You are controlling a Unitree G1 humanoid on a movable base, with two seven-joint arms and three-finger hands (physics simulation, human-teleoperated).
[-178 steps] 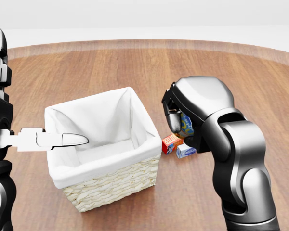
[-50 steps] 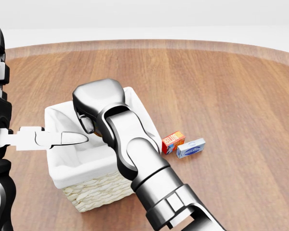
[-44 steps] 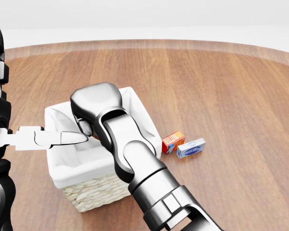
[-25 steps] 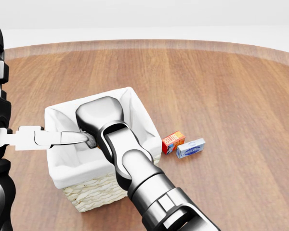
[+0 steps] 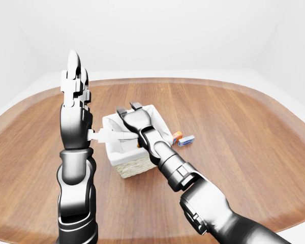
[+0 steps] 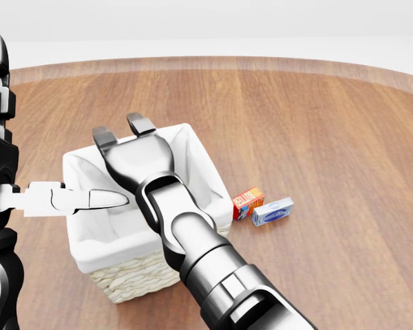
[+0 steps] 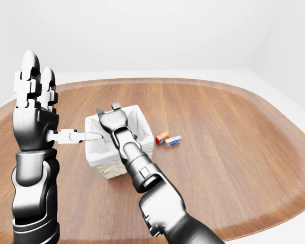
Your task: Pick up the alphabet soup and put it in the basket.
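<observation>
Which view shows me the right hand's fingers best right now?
The head view: the right hand is large there, over the basket, with two fingers spread open and nothing between them. The left-eye and right-eye views show the same open hand, only smaller and farther off.

Head view close, looking down on basket [image 6: 151,265], eye views wider, sharing basket and table [image 5: 234,122]

We count one lined wicker basket [image 6: 144,275], two small boxes on the wooden table [image 6: 344,137], one orange [image 6: 248,201] and one blue-and-white [image 6: 273,211].
</observation>
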